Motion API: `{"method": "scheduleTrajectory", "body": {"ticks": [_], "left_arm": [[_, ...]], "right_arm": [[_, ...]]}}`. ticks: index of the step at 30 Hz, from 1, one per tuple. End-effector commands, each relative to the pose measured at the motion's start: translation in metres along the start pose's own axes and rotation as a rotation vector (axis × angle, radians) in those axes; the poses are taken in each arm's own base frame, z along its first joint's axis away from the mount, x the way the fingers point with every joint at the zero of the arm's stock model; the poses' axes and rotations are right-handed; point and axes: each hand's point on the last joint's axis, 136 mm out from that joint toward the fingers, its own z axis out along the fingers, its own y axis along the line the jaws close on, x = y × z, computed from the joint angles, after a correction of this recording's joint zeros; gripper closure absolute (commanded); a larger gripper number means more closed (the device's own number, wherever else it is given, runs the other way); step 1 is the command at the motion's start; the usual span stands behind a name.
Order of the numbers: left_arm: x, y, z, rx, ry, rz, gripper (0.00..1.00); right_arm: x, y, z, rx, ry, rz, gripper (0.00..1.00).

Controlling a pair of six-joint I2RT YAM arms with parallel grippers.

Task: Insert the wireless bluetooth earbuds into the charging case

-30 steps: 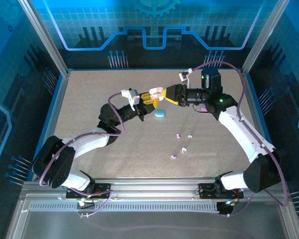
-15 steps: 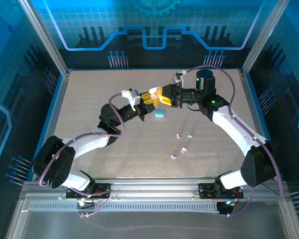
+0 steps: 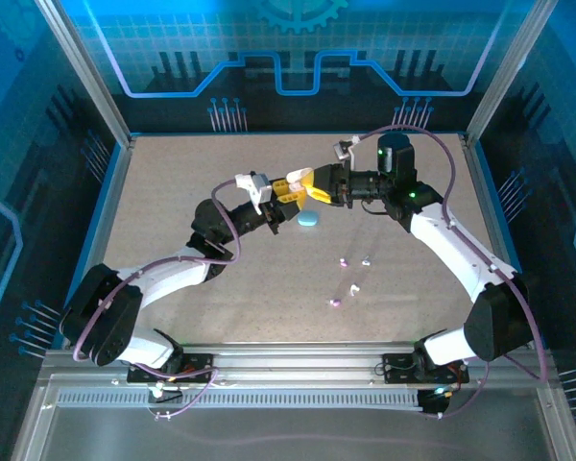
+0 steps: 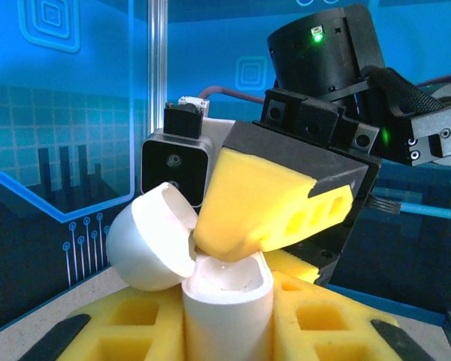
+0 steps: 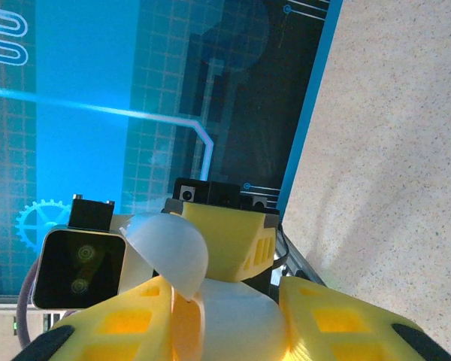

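Fingers of the left gripper are clamped on the lower body of the white charging case. They hold it upright with the lid flipped open to one side. The right gripper meets it nose to nose over the middle of the table. Its yellow foam fingers sit snug on either side of that same case, with one pad right at the open rim, so it looks pinched onto it too. The inside of the case is hidden. The earbuds are four tiny pinkish and white bits lying loose on the table, well apart from the held case and closer to the arm bases. A light blue case rests on the table just beside the grippers.
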Motion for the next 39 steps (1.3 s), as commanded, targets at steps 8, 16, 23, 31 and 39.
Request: {"method": "scheduleTrajectory", "body": {"ticks": [8,16,23,31,39], "left_arm": [[0.005,-0.003,0.003,0.005,0.051,0.004,0.73],[0.005,-0.002,0.001,-0.009,0.048,0.006,0.81],[-0.002,0.000,-0.002,-0.027,0.007,0.012,0.81],[-0.006,0.002,-0.009,-0.060,-0.010,0.037,0.81],[-0.011,0.001,-0.012,-0.071,-0.015,0.054,0.81]], "right_arm": [[0.006,0.020,-0.002,-0.023,0.005,-0.077,0.68],[0.006,0.022,-0.006,-0.010,-0.006,-0.108,0.60],[0.000,0.012,-0.034,0.117,-0.100,-0.163,0.39],[-0.001,-0.040,-0.107,0.394,-0.359,-0.163,0.46],[0.059,-0.181,-0.138,0.795,-0.184,0.143,0.51]]}}
